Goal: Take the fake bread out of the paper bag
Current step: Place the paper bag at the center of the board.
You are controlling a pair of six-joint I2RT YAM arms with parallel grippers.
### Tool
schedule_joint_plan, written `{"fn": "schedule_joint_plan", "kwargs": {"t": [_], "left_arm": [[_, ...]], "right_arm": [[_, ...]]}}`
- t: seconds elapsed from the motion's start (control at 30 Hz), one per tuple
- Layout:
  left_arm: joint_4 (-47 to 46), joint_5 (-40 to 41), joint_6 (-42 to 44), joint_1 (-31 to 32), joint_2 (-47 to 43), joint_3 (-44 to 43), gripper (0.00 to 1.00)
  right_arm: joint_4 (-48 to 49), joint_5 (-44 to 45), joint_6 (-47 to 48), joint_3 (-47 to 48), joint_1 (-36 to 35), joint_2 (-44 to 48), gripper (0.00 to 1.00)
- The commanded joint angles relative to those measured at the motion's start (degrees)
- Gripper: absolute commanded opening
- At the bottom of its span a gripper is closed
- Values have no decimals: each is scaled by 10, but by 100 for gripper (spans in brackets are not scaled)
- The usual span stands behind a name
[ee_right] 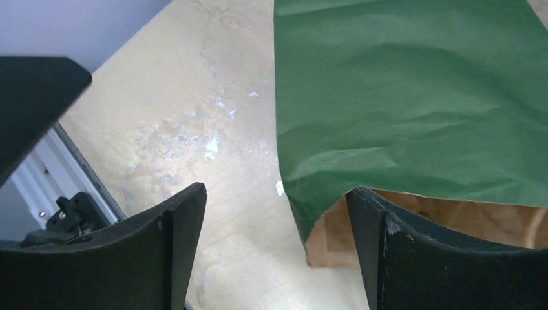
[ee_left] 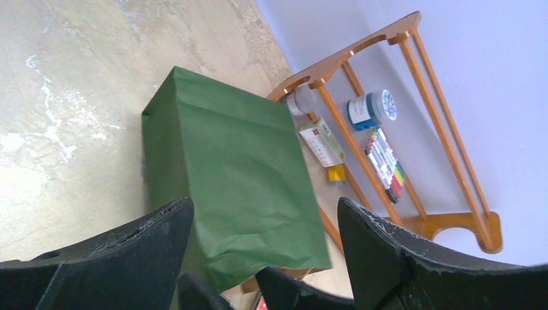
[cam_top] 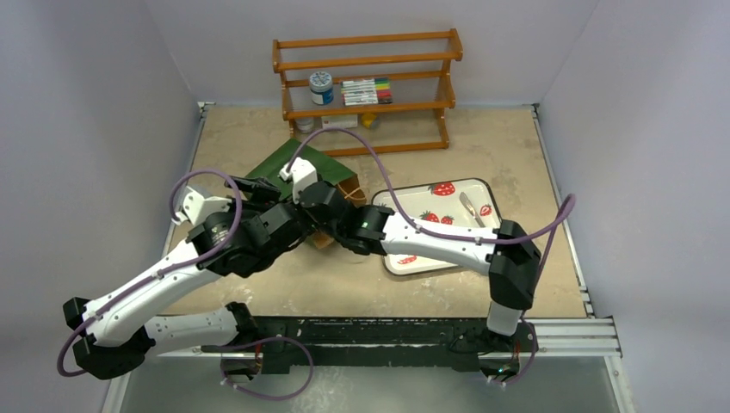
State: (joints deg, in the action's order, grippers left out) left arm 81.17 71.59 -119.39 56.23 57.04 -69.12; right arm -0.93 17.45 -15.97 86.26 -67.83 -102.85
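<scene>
- Paper bag [ee_left: 239, 174] lies on its side on bench [cam_top: 516, 146], approx 10 o'clock of centre, mouth twd 5 o'clock.
- Fake bread: none visible, presumably inside.
- Left hand [ee_left: 265, 205] & right hand [ee_right: 276, 189]: both wide, empty, at mouth.
- Step: opening the mouth. Next: prob. lift top lip, reach in.

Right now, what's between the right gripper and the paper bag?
Nothing. The right wrist view shows the right gripper open at the mouth of the paper bag, bare table between.
</scene>
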Motion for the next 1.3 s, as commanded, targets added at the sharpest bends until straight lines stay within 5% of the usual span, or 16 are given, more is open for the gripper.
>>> {"fn": "schedule_joint_plan", "kwargs": {"t": [0.0, 0.33, 0.6, 0.97, 1.27], "left_arm": [[-6, 47, 15, 0, 6, -48, 83], [-80, 40, 150, 0, 42, -78, 84], [-157, -29, 393, 0, 149, -87, 85], [-193, -90, 475, 0, 197, -49, 86], [-230, -115, 505, -16, 188, -25, 88]], "right_arm": [[-10, -11, -47, -15, -3, 64, 83], [-61, 31, -119, -92, -30, 157, 86], [-189, 176, -274, -133, -34, 220, 87], [-348, 258, -546, -242, -24, 304, 90], [-432, 262, -666, -335, -7, 371, 89]]}}
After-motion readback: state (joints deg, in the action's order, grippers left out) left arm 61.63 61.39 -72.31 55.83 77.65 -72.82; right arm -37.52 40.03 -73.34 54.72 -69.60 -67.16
